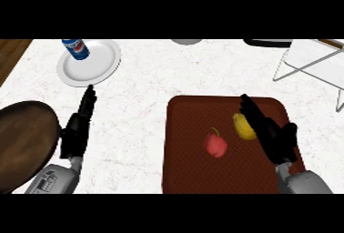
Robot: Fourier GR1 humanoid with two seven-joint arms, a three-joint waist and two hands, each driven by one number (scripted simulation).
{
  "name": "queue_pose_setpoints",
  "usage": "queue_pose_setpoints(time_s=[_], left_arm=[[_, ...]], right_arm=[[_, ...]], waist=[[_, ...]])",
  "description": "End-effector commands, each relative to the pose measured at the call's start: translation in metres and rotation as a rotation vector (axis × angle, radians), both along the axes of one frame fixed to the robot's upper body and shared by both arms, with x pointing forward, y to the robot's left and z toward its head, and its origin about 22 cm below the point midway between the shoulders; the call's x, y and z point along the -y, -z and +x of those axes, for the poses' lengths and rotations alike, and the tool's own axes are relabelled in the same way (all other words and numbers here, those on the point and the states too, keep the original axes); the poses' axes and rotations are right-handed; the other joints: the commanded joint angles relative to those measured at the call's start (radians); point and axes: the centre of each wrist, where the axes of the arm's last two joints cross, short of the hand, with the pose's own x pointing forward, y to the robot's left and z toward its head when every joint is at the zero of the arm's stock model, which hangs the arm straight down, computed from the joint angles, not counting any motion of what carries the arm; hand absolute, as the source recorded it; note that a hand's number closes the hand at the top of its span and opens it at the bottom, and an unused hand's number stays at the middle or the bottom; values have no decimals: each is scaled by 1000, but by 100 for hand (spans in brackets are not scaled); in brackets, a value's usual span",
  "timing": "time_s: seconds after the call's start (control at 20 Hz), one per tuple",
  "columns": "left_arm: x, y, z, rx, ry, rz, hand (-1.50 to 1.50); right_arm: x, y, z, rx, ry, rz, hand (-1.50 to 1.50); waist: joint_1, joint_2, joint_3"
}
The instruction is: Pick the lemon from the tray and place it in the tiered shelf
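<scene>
Although the right hand [272, 134] is already over the tray [194, 173], the task is, in my judgement, only at its beginning. The counter [148, 113] fills the frame, white and marbled. On it, at the lower middle and right, lies the dark red tray. At the upper right stands the tiered shelf [316, 61], white with thin wire legs, just beyond the tray's far right corner. At the left edge there is a big brown round board [23, 145], and at the upper left a white plate [94, 66] with a blue can [76, 48] on it.

The right hand comes in from the lower right with its fingers straight and close together, pointing to the top of the frame. It lies just beside the lemon [243, 127], perhaps touching it, but the fingers are not curled around it. The lemon is on the tray, in its right half. Near it, to the left, is a small red fruit [215, 144].

The left hand [79, 132] rests at the left side, fingers straight, holding nothing.

What is left: to grasp the lemon, lift it and carry it to the shelf. Nothing stands between the tray and the shelf; only the red fruit is close.
</scene>
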Motion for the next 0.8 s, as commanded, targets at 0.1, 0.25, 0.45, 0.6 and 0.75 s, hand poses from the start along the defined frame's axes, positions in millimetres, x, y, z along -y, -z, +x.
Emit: queue_pose_setpoints(time_s=[0.1,0.25,0.45,0.6,0.75], left_arm=[[-48,-4,-16,-93,-46,-10,0],[-79,-24,-7,-193,-87,-18,0],[-74,7,-28,-273,-80,-61,0],[-94,-2,-40,-265,-68,-79,0],[-120,-19,-37,-267,-86,-74,0]], right_arm=[[-43,-33,30,231,-52,-28,150],[-70,-70,50,467,-59,-39,150],[8,-26,43,488,485,-487,150],[-78,-2,16,465,406,-367,-150],[-112,-3,-6,438,347,-400,-150]], waist=[[-8,-3,-3],[13,-3,-3],[-31,-10,-8],[-20,-5,-4],[-29,-6,-4]])
